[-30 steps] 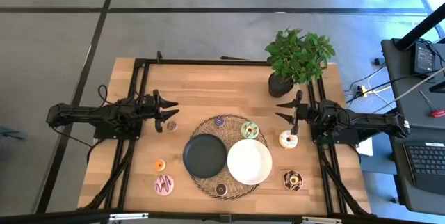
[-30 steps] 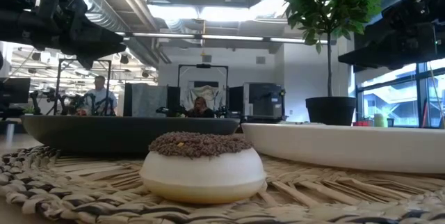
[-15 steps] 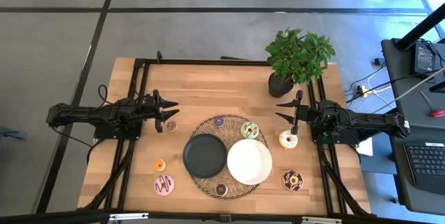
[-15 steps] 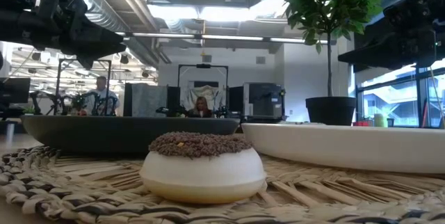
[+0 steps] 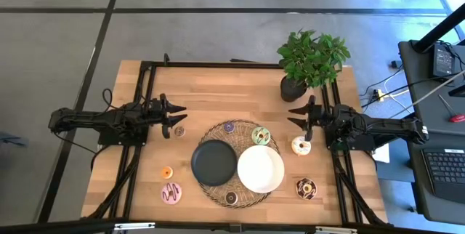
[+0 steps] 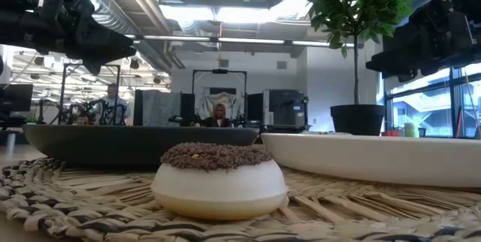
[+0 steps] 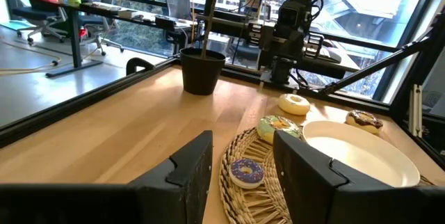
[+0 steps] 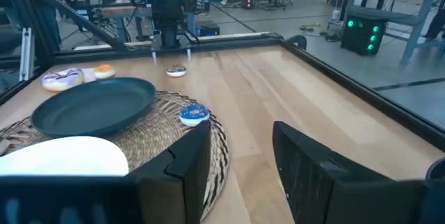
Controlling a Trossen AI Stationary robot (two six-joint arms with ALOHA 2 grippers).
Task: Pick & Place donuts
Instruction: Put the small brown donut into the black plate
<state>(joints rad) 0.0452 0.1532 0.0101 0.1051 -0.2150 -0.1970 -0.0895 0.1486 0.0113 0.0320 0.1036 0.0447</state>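
Note:
Several small toy donuts lie flat around two plates. In the high view the purple donut (image 5: 229,126), the green donut (image 5: 261,136) and a brown donut (image 5: 231,198) rest on a woven mat (image 5: 208,134). The cream donut (image 5: 301,145), chocolate donut (image 5: 306,188), orange donut (image 5: 166,172), striped pink donut (image 5: 171,192) and a small brown donut (image 5: 179,131) sit on the wood. My left gripper (image 5: 182,115) hovers open at the table's left, just beyond the small brown donut. My right gripper (image 5: 290,115) hovers open at the right, above and beyond the cream donut.
A black plate (image 5: 214,163) and a white plate (image 5: 261,168) sit side by side on the mat. A potted plant (image 5: 309,59) stands at the far right corner, close to my right arm. Bare wood lies along the far edge between the arms.
My right arm has tipped a little: its dark outline in the low view now slants more steeply. Its fingers stay open, and no donut has moved.

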